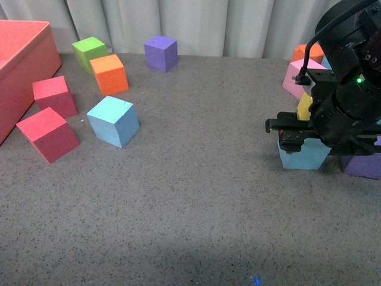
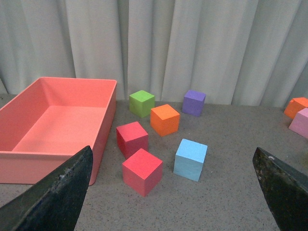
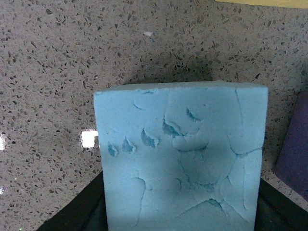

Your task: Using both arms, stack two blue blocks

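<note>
The right-hand blue block (image 1: pixel 303 157) is found near the right edge of the desk (image 1: pixel 196 202), pinched between the fingers (image 3: pixel 79 216) of the right gripper (image 1: pixel 302 143). In the right wrist view its dented face fills the frame, and a dark finger is pressed against it on either side. Whether it is resting on the desk or raised off it cannot be told.

It is closely hemmed in. A purple cube (image 1: pixel 362 165) is set just beside it towards the right edge, a yellow cube (image 1: pixel 304 107) just behind it, and further back a pink cube (image 1: pixel 299 77) and an orange cube (image 1: pixel 305 52), all partly hidden by the right arm (image 1: pixel 351 89).

The left-hand blue block (image 1: pixel 113 121) is seen well apart, on the left half of the desk, standing free. Two red cubes (image 1: pixel 47 134) are placed near it towards the left edge, a second orange cube (image 1: pixel 109 74) behind it, and a green cube (image 1: pixel 89 52) and another purple cube (image 1: pixel 161 52) near the far edge by the curtain (image 1: pixel 196 24). A large red bin (image 1: pixel 24 59) is kept at the far left corner.

The left gripper (image 2: pixel 171 173) is shown only in its wrist view, with its fingers (image 2: pixel 57 192) spread wide and nothing between them.

A broad bare stretch of desk is left between the two blocks and along the near edge.
</note>
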{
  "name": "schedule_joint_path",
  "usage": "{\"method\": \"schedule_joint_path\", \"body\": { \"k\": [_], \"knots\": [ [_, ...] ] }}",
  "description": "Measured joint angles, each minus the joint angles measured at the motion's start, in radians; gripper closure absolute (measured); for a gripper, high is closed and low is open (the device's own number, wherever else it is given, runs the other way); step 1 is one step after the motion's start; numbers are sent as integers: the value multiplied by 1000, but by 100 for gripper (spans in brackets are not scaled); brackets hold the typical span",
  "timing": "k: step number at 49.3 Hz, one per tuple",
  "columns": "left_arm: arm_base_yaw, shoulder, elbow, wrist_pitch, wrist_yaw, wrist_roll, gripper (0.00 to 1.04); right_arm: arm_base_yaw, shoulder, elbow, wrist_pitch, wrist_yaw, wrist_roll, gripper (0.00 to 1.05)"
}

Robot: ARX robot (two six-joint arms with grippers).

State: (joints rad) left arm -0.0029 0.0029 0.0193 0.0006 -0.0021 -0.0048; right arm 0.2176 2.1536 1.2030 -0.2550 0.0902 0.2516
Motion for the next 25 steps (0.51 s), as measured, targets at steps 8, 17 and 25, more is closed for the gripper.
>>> {"method": "schedule_joint_path", "body": {
  "k": [8, 17, 25],
  "knots": [
    [0, 0, 0, 0, 0, 0, 7, 5, 0, 8, -6, 6, 12, 58],
    [0, 0, 0, 0, 0, 0, 7, 45, -13, 13, 16, -24, 6, 60],
    [0, 0, 0, 0, 0, 0, 7, 100, -10, 77, -12, -41, 5, 62]
  ]
}}
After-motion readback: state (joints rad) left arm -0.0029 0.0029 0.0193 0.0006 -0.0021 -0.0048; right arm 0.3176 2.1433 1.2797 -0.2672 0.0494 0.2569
